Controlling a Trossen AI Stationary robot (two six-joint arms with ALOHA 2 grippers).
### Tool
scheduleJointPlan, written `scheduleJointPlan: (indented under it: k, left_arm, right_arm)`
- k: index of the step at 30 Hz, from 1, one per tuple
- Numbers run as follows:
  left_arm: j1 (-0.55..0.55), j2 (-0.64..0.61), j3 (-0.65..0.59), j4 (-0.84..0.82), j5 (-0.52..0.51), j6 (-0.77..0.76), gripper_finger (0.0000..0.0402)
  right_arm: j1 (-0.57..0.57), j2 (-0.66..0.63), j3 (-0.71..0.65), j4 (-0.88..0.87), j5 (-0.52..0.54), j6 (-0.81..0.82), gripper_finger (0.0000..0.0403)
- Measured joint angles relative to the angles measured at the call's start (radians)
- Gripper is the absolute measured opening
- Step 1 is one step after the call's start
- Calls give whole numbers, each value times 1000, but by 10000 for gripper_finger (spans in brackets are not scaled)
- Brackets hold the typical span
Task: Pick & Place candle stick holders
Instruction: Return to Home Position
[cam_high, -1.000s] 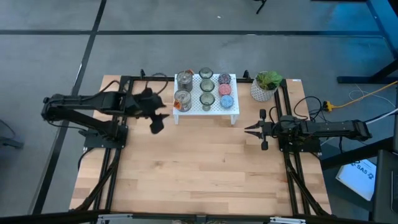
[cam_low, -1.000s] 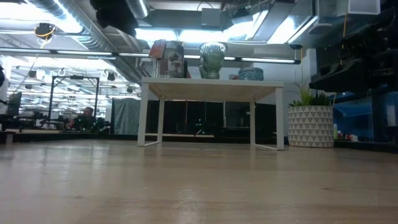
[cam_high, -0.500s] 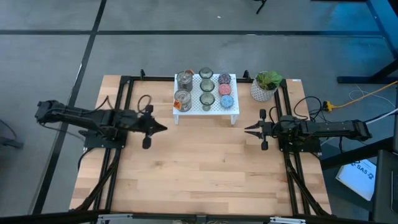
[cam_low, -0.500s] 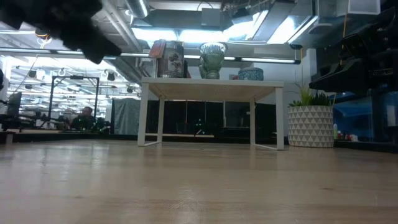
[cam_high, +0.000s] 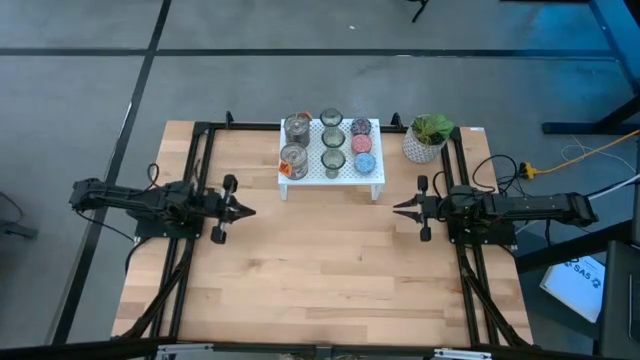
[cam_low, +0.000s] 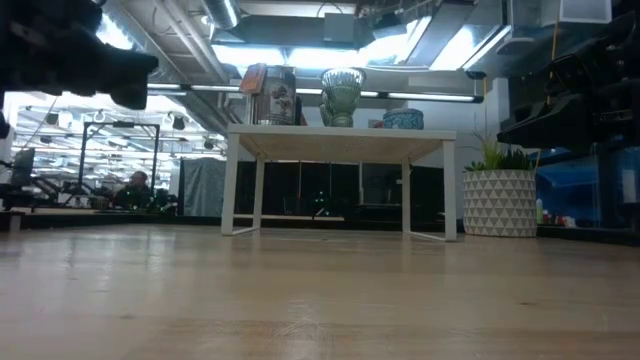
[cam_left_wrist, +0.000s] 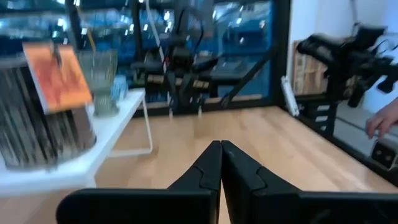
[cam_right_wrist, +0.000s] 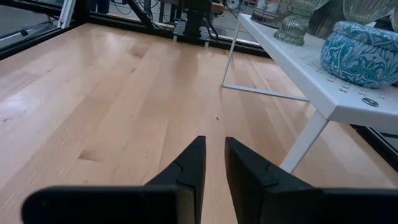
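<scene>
Candle stick holders (cam_high: 333, 140) stand in three columns on the white perforated rack (cam_high: 312, 172), which sits at the middle of the table's (cam_high: 320, 290) back edge. They seem sorted by kind: the two silver cups (cam_high: 295, 160) line up along the rack's left side, one behind the other. The three olive glass cups (cam_high: 331, 118) run down its middle, and the purple cup (cam_high: 361, 127), pink cup (cam_high: 362, 144) and blue cup (cam_high: 364, 162) fill its right side, back to front. All eight are on the rack and none lies on the bare wood, so the placing looks finished. Both arms lie low and stretch inward from the table's left and right edges, apparently parked well clear of the rack so that nothing on it gets knocked. The left gripper (cam_high: 245, 210) points toward the table's middle with its fingers pressed together and nothing between them. The right gripper (cam_high: 397, 208) faces it from the other side, fingers parted by a narrow gap, also empty. A potted plant (cam_high: 426, 140) stands just beside the rack near the back right corner, no part of the job
</scene>
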Motion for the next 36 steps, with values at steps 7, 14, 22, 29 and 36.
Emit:
scheduleJointPlan:
  k: [7, 14, 22, 29, 36]
  left_arm:
    - [0, -122, 0, -11, 8, 84, 2]
    - [0, -158, 0, -46, -100, 66, 1]
    - [0, -158, 0, -123, -110, 66, 4]
    - [0, -158, 0, -165, -100, 74, 3]
    - [0, -154, 0, -164, -106, 84, 7]
  right_arm:
    - [0, 0, 0, 0, 0, 0, 63]
    - [0, 0, 0, 0, 0, 0, 63]
    - [0, 0, 0, 0, 0, 0, 63]
    - [0, 0, 0, 0, 0, 0, 63]
    - [0, 0, 0, 0, 0, 0, 63]
